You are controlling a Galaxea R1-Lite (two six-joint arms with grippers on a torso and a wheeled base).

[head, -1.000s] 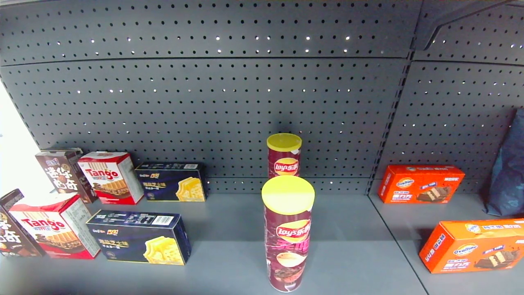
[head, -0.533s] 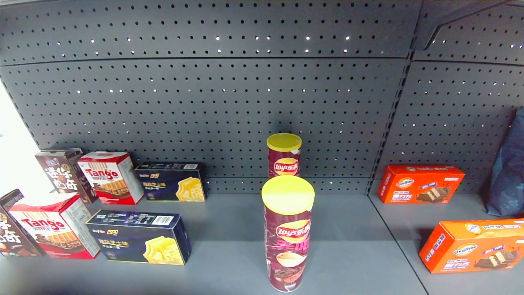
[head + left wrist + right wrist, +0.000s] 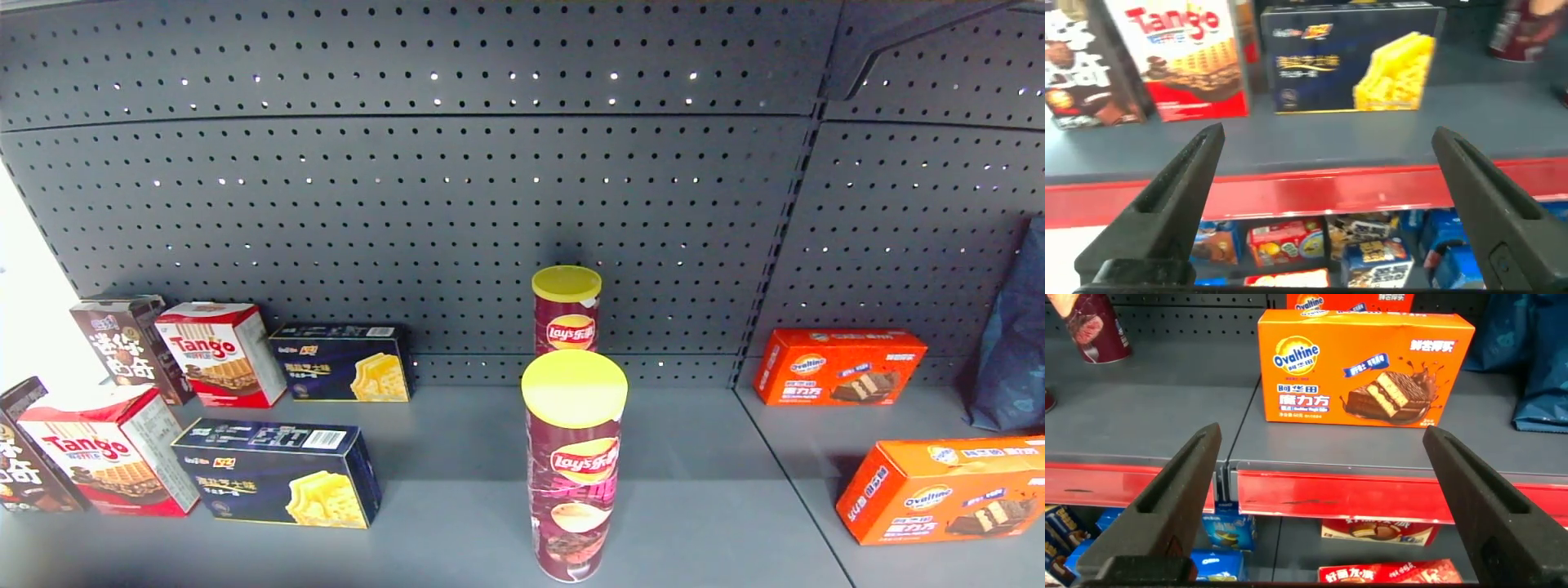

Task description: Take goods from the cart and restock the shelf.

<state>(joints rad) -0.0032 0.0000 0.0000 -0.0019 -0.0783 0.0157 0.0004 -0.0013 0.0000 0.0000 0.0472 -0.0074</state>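
Note:
On the grey shelf (image 3: 457, 457) two maroon chip cans with yellow lids stand upright, one in front (image 3: 573, 461) and one behind (image 3: 566, 309). Left of them lie two navy wafer boxes (image 3: 282, 482) (image 3: 344, 362) and red wafer boxes (image 3: 106, 457). Two orange cake boxes (image 3: 947, 488) (image 3: 837, 366) sit on the right. My left gripper (image 3: 1327, 163) is open in front of the shelf's red edge, facing the front navy box (image 3: 1351, 57). My right gripper (image 3: 1319, 457) is open with nothing between its fingers, facing the front orange box (image 3: 1364, 366).
A perforated grey back panel (image 3: 457, 204) rises behind the goods. A dark blue bag (image 3: 1012, 343) leans at the far right. A lower shelf below the red edge strip (image 3: 1347, 494) holds more packaged snacks (image 3: 1290, 245). Bare shelf lies between the navy boxes and the cans.

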